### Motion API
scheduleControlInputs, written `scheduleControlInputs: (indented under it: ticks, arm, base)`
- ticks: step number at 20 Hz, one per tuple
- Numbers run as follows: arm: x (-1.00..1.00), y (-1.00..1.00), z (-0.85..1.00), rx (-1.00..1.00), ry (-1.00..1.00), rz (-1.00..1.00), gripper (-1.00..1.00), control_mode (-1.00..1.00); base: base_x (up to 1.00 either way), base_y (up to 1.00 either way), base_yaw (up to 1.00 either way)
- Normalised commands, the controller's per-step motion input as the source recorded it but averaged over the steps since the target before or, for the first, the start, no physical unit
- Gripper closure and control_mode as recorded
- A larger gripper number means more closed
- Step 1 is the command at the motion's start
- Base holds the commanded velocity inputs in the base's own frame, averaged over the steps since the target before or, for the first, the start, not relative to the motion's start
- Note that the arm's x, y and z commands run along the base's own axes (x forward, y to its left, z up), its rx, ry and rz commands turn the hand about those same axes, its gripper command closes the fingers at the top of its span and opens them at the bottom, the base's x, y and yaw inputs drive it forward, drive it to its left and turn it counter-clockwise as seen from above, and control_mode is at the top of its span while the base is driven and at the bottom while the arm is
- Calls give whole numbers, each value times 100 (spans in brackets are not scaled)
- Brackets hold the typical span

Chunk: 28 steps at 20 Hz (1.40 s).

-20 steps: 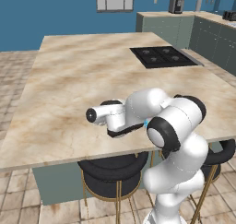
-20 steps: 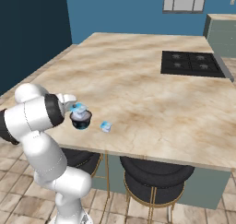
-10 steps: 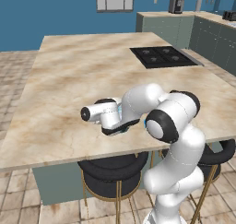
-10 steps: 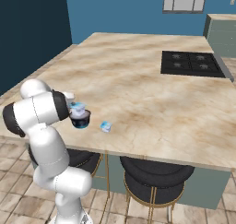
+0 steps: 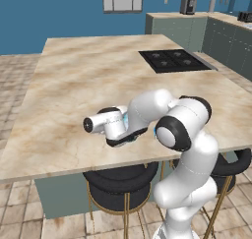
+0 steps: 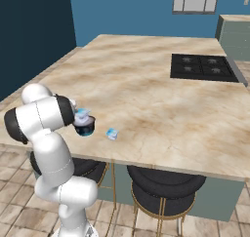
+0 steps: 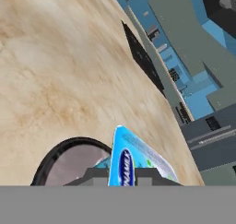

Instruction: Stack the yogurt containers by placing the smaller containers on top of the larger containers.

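Gripper (image 7: 122,179) low over the marble island counter (image 6: 146,89), and the pale-blue yogurt cup (image 7: 131,161) rises tilted right between its fingertips, blue label facing the camera. It looks pinched there, jaws narrowed onto the cup, though the tips themselves are nearly lost at the bottom edge, so I read that as likely, not certain. Just beside and under it sits the dark yogurt cup (image 7: 69,161), its pale top and dark rim showing. From the right base camera the dark cup (image 6: 85,127) stands near the counter's front edge with the pale-blue cup (image 6: 82,115) directly above it, at the hand. A second small pale-blue piece (image 6: 112,133) lies on the counter just beside, apart from both. Handling: the little cup should be light, glossy and a touch slippery, thin-walled, so a gentle hold across its sides suits it. The dark cup is squat and stable, a fair landing pad. The stove top (image 5: 173,60) is well apart.
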Motion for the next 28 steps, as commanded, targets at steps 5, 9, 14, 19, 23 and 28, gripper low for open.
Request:
scheduleControlInputs:
  ticks: [5, 9, 14, 19, 23, 28]
  arm:
    - [-18, -2, -3, 1, -4, 0, 100, -100]
    - [-17, -7, 0, 2, -3, 0, 100, -100]
    - [-9, -12, -2, 2, -2, 0, 100, -100]
    - [0, -21, -8, 3, 0, 0, 100, -100]
    - [0, -15, -12, 2, 0, 0, 100, -100]
    - [0, -4, -15, 0, 0, 0, 100, -100]
  base:
    - [0, 0, 0]
    - [0, 0, 0]
    - [0, 0, 0]
    - [0, 0, 0]
    - [0, 0, 0]
    - [0, 0, 0]
